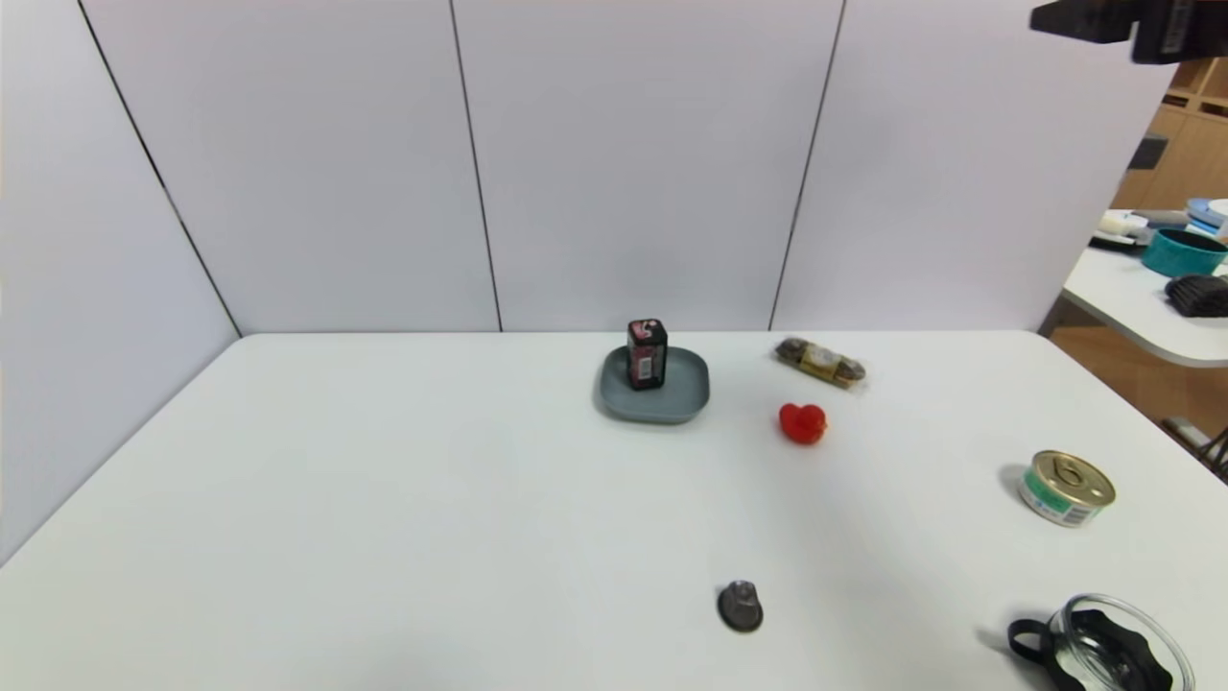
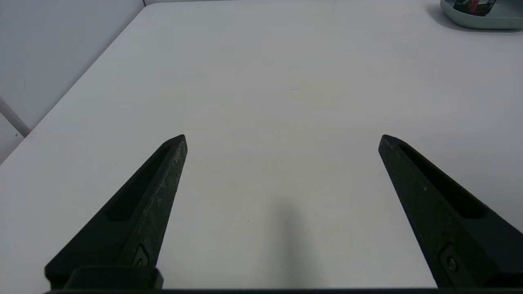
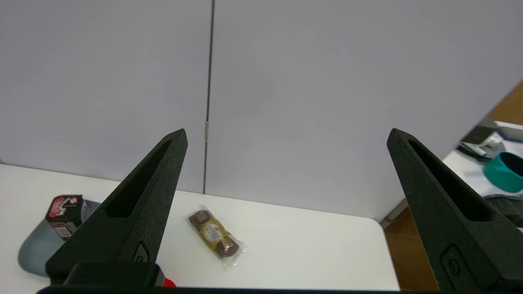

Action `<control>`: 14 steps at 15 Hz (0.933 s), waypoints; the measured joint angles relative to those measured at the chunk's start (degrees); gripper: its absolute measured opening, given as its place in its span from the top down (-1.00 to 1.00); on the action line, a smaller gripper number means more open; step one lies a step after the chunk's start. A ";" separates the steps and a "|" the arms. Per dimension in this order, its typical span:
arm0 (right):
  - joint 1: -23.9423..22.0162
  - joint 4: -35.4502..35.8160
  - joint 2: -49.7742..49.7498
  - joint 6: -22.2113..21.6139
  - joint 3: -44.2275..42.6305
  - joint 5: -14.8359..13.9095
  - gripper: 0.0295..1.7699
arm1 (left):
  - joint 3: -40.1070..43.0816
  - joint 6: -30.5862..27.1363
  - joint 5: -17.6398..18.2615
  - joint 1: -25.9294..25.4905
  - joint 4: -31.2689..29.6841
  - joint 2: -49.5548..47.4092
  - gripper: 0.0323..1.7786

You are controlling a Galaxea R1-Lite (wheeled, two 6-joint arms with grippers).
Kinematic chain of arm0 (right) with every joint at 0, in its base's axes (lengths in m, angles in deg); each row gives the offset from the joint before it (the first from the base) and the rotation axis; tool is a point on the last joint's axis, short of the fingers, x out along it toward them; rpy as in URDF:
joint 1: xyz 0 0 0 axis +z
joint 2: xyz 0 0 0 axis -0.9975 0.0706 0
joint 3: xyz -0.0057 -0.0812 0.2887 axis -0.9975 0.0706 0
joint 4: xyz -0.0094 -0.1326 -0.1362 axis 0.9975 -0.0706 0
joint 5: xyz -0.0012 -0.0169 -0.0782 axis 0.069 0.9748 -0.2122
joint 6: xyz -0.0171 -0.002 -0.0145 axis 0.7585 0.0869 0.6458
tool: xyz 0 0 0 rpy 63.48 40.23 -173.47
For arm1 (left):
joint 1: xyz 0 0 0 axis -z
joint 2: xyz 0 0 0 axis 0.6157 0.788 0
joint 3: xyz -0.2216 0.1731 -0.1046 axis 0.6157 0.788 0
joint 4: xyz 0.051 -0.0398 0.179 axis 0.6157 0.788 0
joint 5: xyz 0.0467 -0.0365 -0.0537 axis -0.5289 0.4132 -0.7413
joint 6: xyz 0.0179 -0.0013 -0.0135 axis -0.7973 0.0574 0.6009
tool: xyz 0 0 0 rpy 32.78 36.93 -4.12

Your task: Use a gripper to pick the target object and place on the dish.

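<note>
Right gripper (image 3: 286,136), jaws spread wide, frames a wrapped chocolate pack (image 3: 215,238) (lower centre); black box (image 3: 65,209) stands on grey-blue dish (image 3: 34,251), lower left.

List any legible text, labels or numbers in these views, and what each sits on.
No text can be read in any view.
Black box on the dish: red-and-white graphics and a white barcode label, too small to read.
Gold-lidded tin: green label, print too blurred.
Wrapped chocolates: gold centre label, illegible.
Both grippers: no markings that can be read.
</note>
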 joint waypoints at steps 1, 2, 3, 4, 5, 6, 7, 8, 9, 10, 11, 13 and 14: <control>-2.04 1.83 -3.15 0.24 3.54 1.33 -0.91 | 0.00 0.00 -0.02 0.00 0.00 0.00 -0.90; -3.97 4.39 -6.34 0.38 7.31 2.82 -0.91 | 0.00 0.00 0.00 0.02 0.00 0.00 -0.90; -5.75 7.58 -9.73 0.38 11.34 4.28 -0.91 | 0.00 0.00 0.00 0.00 0.00 0.00 -0.90; -7.00 10.54 -12.90 0.38 14.97 5.13 -0.91 | 0.00 0.02 0.00 0.00 0.00 0.00 -0.90; -7.92 13.17 -16.12 0.38 18.70 5.62 -0.91 | 0.00 0.00 0.00 0.02 0.00 0.00 -0.90; -8.67 15.24 -19.46 0.44 22.86 5.84 -0.91 | 0.00 0.02 -0.02 0.00 0.00 0.00 -0.90; -9.28 17.30 -23.28 0.55 27.77 6.03 -0.91 | 0.00 -0.02 -0.02 0.02 0.00 0.00 -0.90; -9.69 18.93 -27.12 0.63 32.40 6.17 -0.91 | 0.00 0.00 0.00 0.00 0.00 0.00 -0.90; -10.13 19.94 -31.72 0.66 37.30 6.38 -0.91 | 0.00 0.00 0.00 0.00 0.00 0.00 -0.90; -10.44 20.42 -36.27 0.63 41.66 6.75 -0.91 | 0.00 -0.02 0.00 0.00 0.00 0.00 -0.90; -10.68 20.39 -40.94 0.63 45.63 7.11 -0.91 | 0.00 0.00 0.00 0.00 0.00 0.00 -0.90; -10.68 18.65 -50.44 0.60 52.65 7.51 -0.91 | 0.00 0.00 0.00 0.00 0.00 0.00 -0.90; -10.40 16.84 -54.66 0.49 55.91 7.57 -0.91 | 0.00 0.00 0.00 0.00 0.00 0.00 -0.90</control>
